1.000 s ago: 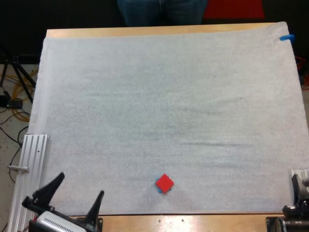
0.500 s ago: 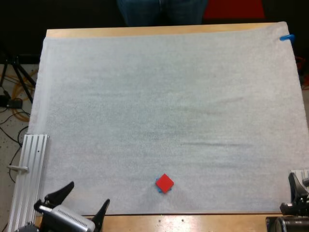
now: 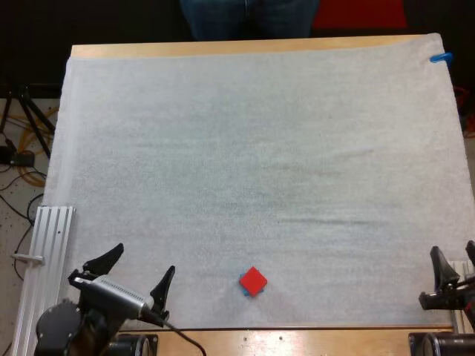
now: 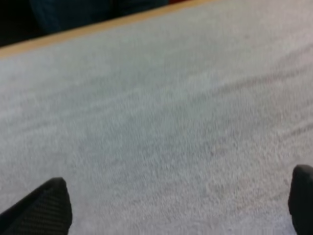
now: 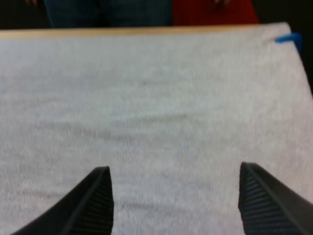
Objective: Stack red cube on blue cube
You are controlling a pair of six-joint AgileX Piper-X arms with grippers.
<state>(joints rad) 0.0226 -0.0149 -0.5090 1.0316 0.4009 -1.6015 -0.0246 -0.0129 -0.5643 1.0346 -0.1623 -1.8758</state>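
The red cube (image 3: 253,280) rests on top of the blue cube (image 3: 246,291), of which just a thin edge peeks out, near the mat's front edge at centre. My left gripper (image 3: 138,273) stands open at the front left, well left of the stack, with nothing between its fingers (image 4: 44,210). At the front right edge my right gripper (image 3: 454,263) is open too, its fingers (image 5: 93,200) spread over bare mat.
The white mat (image 3: 252,163) covers the wooden table (image 3: 223,49). A ribbed metal rail (image 3: 46,267) lies along the left front side. A person's legs (image 3: 249,16) stand beyond the far edge.
My left gripper has come down and moved forward onto the mat's front left. My right gripper has come further into sight at the right edge. The cubes have not moved.
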